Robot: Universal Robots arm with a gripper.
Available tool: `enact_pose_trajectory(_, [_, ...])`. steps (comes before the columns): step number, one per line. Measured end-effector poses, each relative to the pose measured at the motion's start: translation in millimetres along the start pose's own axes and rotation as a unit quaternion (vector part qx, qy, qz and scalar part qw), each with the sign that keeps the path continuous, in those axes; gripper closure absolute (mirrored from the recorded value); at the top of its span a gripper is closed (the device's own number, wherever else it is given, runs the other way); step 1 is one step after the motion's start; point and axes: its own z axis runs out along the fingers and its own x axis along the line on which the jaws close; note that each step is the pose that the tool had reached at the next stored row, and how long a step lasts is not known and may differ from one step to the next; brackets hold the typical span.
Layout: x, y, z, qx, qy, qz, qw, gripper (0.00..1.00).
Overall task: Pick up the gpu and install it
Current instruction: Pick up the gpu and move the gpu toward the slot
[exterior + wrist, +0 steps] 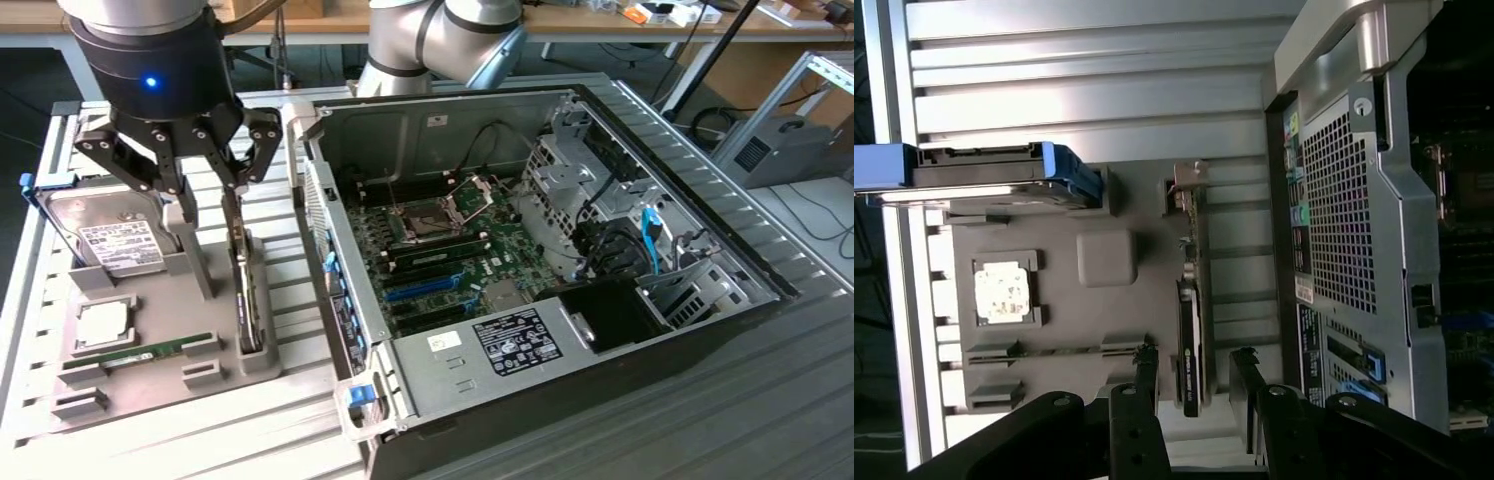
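ok so the black 2-finger gripper [210, 200] hangs over the flat grey parts tray [174, 300] that sits on the slatted metal tabletop [267, 420], right beside the open silver-grey computer case [441, 120]. Its fingers [1146, 372] are spread wide apart and aren't clamped on anything

The gpu [244, 290], that thin dark card with a brownish face and a silvery bracket at 1 end, stands on its long edge in a slot along the tray edge nearest the case. In the wrist view the card [1191, 330] runs straight between the 2 fingers, 1 on each side of its near end, with a gap showing on both sides, so no contact that I can see

Other stuff on the tray: a metal hard drive with a white label and blue frame [118, 245] propped upright near the far corner at the exterior view's left, a small square silvery processor chip [103, 323] in a pocket below it, and a narrow green memory stick [154, 352] standing on its long edge near the front edge

Inside the case the green motherboard [441, 250] lies flat on the bottom
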Motion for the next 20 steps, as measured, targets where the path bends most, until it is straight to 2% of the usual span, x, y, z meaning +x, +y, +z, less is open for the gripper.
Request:
enact_pose_trajectory(8, [0.1,-0.2,5.6,0.0,0.0,0.0,1.0,0.58])
enact_pose_trajectory(20, [0.1,-0.3,5.8,0.0,0.0,0.0,1.0,0.58])
